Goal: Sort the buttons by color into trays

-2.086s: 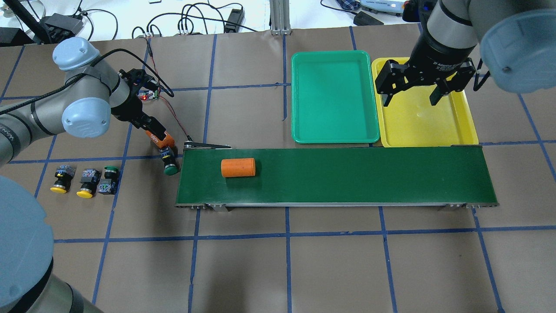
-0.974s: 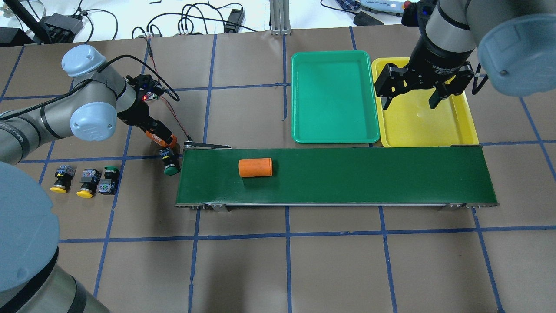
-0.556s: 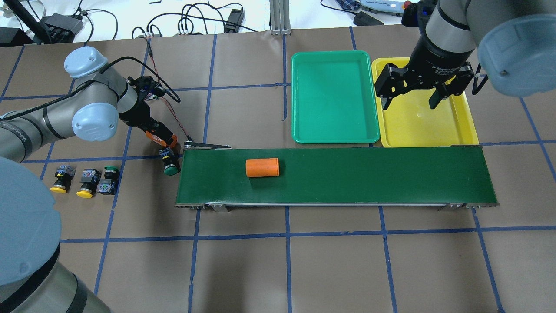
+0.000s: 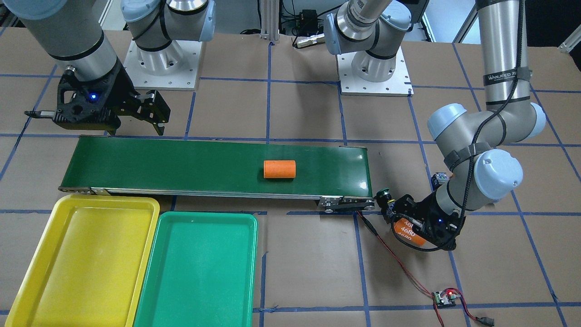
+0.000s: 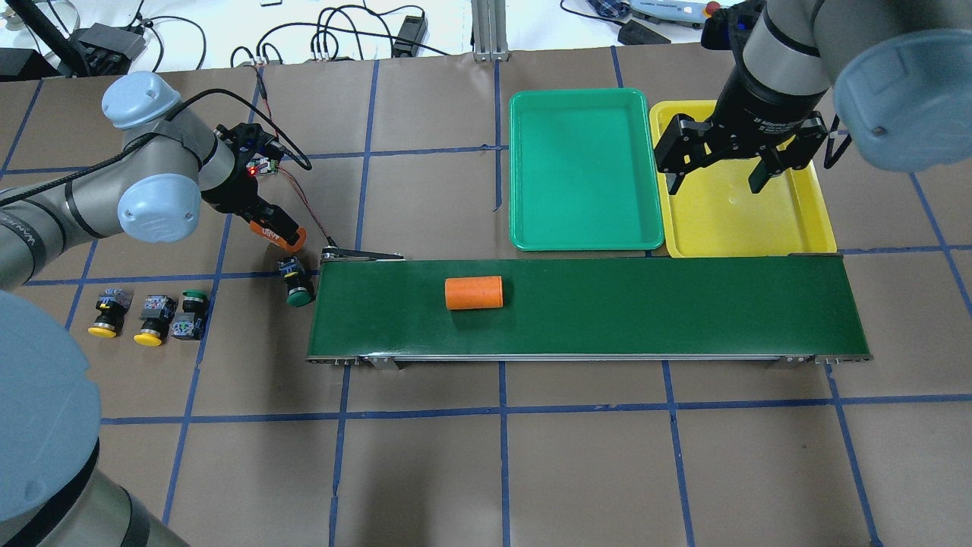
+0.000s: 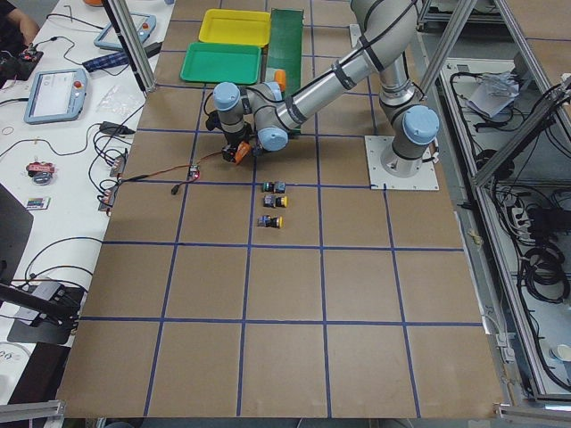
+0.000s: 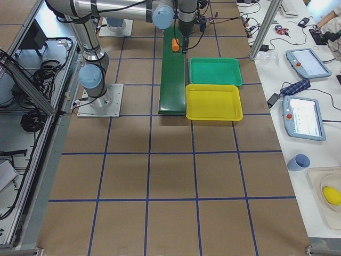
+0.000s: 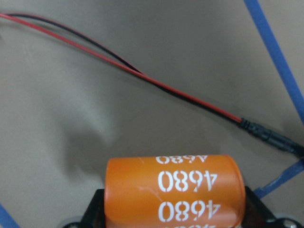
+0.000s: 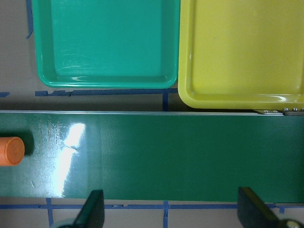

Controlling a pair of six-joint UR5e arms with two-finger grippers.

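Observation:
One green-capped button [image 5: 296, 284] lies on the table against the left end of the conveyor belt [image 5: 645, 304]. Two yellow-capped buttons [image 5: 105, 312] [image 5: 153, 319] and another green one [image 5: 190, 314] sit in a row further left. My left gripper [image 5: 282, 238] hovers just behind the lone green button, apart from it, shut on an orange cylinder [image 8: 173, 192] marked 4680. The green tray [image 5: 581, 171] and the yellow tray [image 5: 729, 220] hold nothing. Over the yellow tray's near part my right gripper [image 5: 717, 177] stands wide open, fingers [image 9: 92, 209] apart.
A second orange cylinder [image 5: 474, 292] lies on the belt, left of its middle. A red and black wire runs from the belt's left end to a small circuit board [image 5: 258, 169] behind my left gripper. Blue tape lines grid the brown table.
The orange cylinder on the belt has travelled right. My left gripper has barely moved beside the green button, which stays put. The right gripper has barely shifted.

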